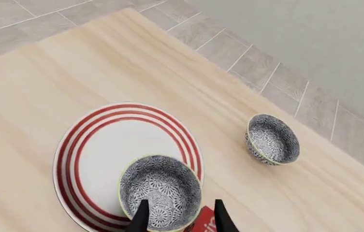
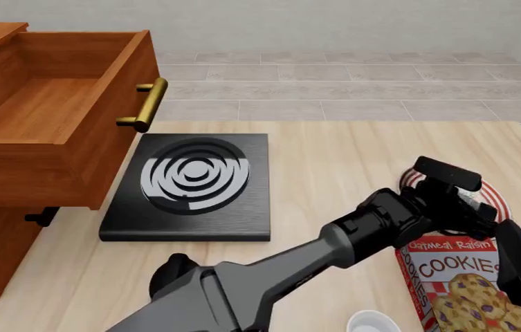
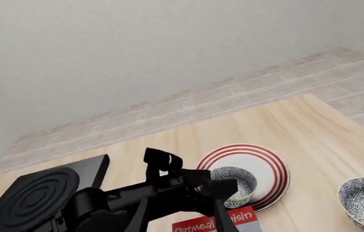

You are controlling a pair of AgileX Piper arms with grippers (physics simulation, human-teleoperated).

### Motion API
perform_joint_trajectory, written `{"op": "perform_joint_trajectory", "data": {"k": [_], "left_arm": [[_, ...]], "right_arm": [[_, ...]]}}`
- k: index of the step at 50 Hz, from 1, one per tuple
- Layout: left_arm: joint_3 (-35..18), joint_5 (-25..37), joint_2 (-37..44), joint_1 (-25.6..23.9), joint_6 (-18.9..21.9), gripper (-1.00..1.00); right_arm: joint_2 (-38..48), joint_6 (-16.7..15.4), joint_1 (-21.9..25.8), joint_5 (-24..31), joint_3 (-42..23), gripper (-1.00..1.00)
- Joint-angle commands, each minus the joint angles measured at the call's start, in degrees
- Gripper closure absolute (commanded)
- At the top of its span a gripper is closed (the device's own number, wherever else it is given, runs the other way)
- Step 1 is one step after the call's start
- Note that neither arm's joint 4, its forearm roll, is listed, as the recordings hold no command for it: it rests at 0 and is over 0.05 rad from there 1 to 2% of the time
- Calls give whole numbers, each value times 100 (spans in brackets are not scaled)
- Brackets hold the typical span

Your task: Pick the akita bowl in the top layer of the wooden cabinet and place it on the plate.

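L wrist view: bowl (image 1: 160,192) sits on plate (image 1: 125,162), near its edge; left gripper (image 1: 182,217) jaws apart, straddling the bowl's near rim, contact w/ rim cannot be told. Likely rigid, light, glazed, slippery; grip by rim wall. Front view: top drawer (image 2: 52,117) open, bowl hidden behind arm. R wrist view: bowl on plate; right jaws visible at bottom edge, apart.

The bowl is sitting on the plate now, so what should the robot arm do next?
Probably lift the left pincer straight up and away. Its fingers stand spread around the akita bowl's rim, and the bowl already rests on the plate, so pulling sideways might drag it.
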Motion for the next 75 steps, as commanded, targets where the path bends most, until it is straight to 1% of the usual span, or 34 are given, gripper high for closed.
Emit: {"op": "perform_joint_trajectory", "data": {"k": [1,13,32,49,69,70,71,73,74,75], "left_arm": [[0,67,-105,6,45,-100],[4,166,-307,-10,41,-100],[8,304,-565,-80,106,-100],[4,396,-748,-138,110,-100],[43,477,-993,-213,81,-100],[79,451,-1023,-228,3,-100],[302,341,-1153,-248,21,-100],[1545,-310,-1760,-276,6,-100],[1854,-469,-1913,-287,7,-100],[2016,-550,-1999,-290,9,-100]], "right_arm": [[127,-16,1,-141,-1,-100],[130,-56,6,-165,-2,-100],[-207,-130,23,128,-7,-100],[-191,-166,34,92,-11,-100],[-469,-223,45,334,-21,-100],[-494,-223,44,356,-22,-100],[-517,-224,42,377,-22,-100],[-537,-226,41,394,-20,-100],[-544,-229,41,400,-21,-100],[-552,-233,43,406,-21,-100]]}}
